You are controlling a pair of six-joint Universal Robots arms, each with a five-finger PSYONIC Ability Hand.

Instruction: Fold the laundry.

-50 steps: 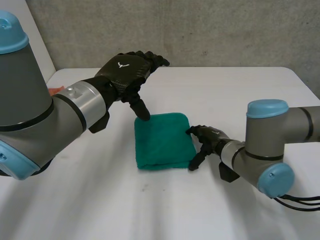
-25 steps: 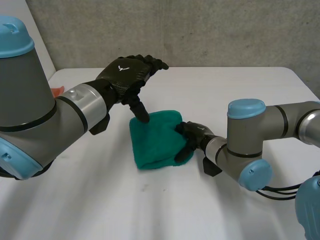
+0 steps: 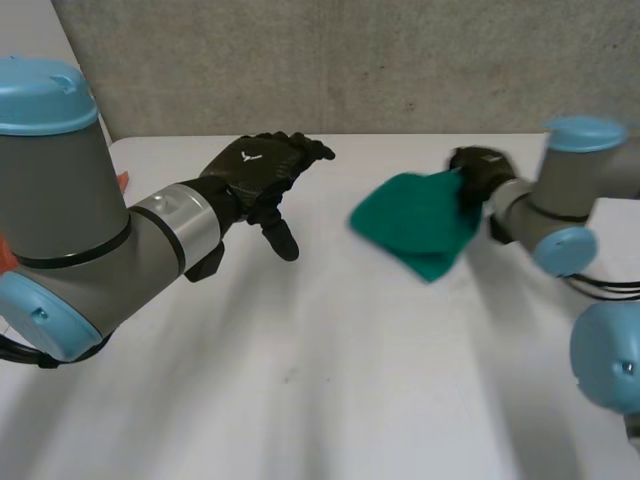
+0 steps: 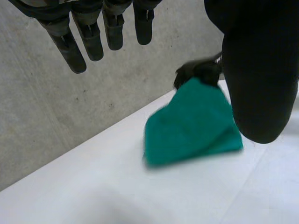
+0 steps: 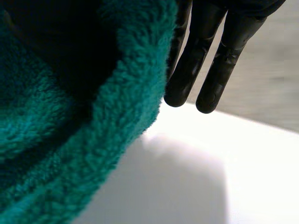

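Left hand [image 3: 262,172] hovers over white table [image 3: 300,380], fingers loose, grabbing nothing. Green cloth [image 3: 415,222] sits at its 3 o'clock, bunched up, dangling from right hand [image 3: 478,168]. That one's at cloth's 2 o'clock, clamped on upper end.

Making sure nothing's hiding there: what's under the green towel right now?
Bare white table, seen past the edge of the green towel, which the right robot hand grips. The patch directly beneath the towel's middle is covered.
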